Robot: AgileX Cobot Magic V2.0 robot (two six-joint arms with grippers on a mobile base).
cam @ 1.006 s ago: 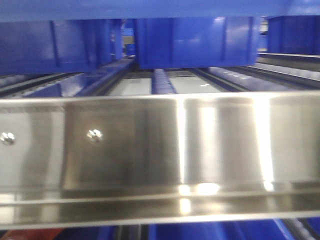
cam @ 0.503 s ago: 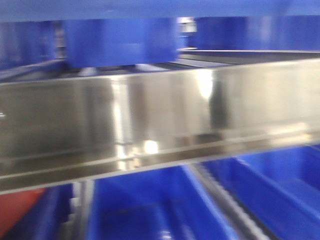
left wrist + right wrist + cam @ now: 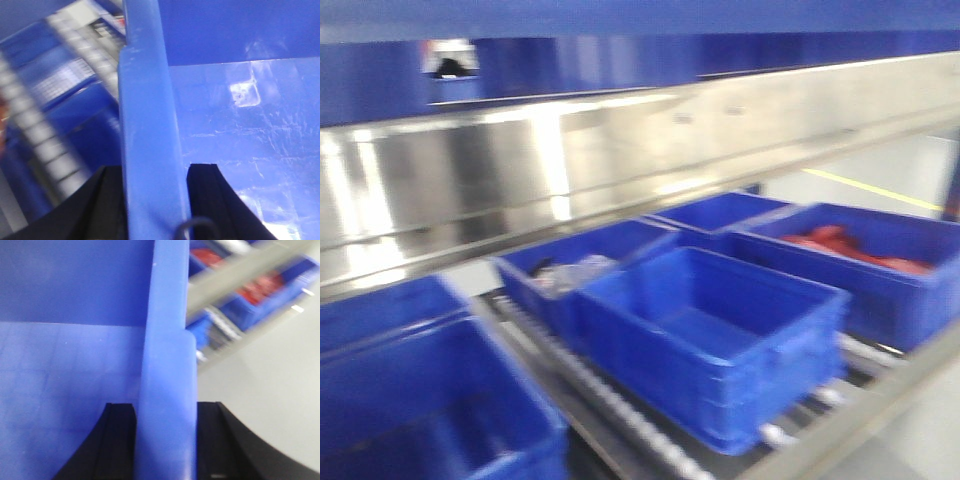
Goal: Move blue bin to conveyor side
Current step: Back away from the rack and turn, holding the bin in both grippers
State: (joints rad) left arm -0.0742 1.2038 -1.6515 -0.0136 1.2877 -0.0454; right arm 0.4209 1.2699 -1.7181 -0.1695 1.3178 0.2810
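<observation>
Shiny stainless-steel rack (image 3: 620, 160), broad rail running across the top. On the lower tier's white rollers (image 3: 777, 435), blue crates close together: empty crate (image 3: 750, 380) at the front, crate with pale contents (image 3: 520, 285) just behind, crate with red parts (image 3: 890, 300) at the right. Pale grey floor (image 3: 910, 165) beyond, crossed by a yellow line (image 3: 870, 188).

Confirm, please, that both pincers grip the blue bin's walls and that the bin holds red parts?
No: the left pincer and right pincer do grip walls of the blue bin, but it is empty; the left wrist view shows its bare floor.
</observation>
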